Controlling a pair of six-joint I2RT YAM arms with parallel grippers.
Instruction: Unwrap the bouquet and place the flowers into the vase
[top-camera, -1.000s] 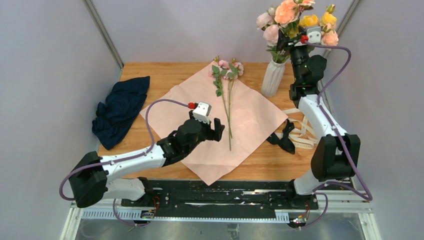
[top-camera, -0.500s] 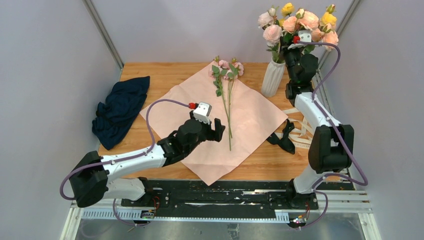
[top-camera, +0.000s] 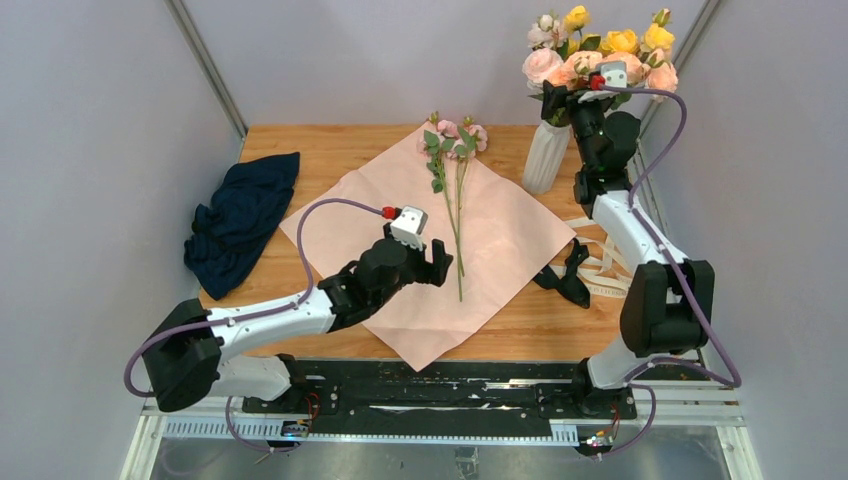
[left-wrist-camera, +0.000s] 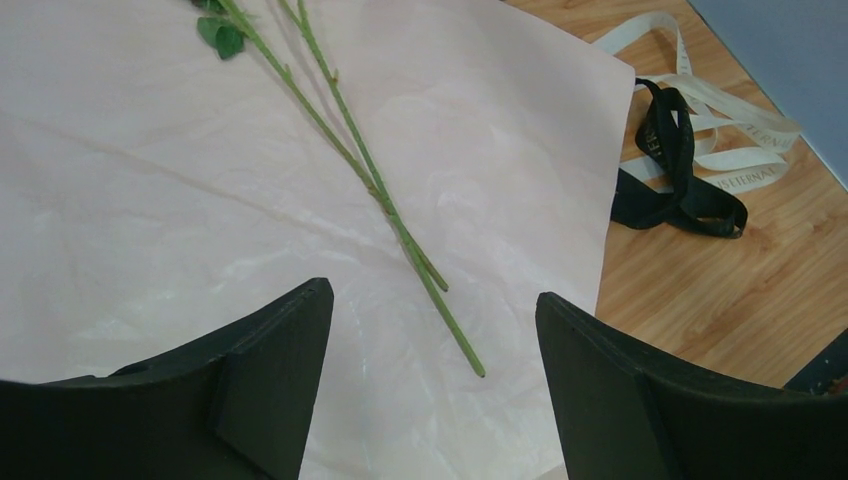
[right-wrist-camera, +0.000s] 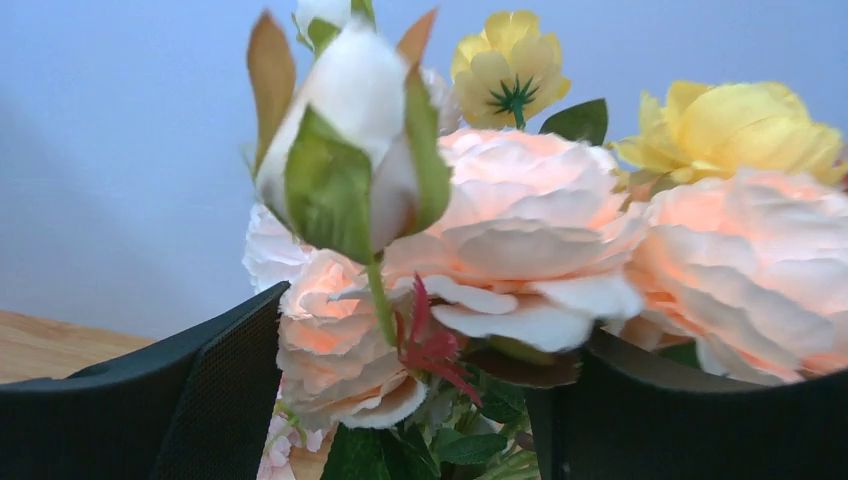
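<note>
From above, the flowers (top-camera: 455, 190) lay loose on the opened paper (top-camera: 505, 235), well apart from the vase (top-camera: 546, 158) at far right, where the right gripper (top-camera: 572, 95) hung among the blooms (top-camera: 545, 65), the left gripper (top-camera: 430, 262) hovering beside the stem ends. The left wrist view showed its jaws spread and empty, the thin stems (left-wrist-camera: 370, 175) ahead looking light, springy and easily bent, best pinched gently together low on the bare part. The right wrist view showed those jaws spread too, holding nothing, blooms just ahead.
</note>
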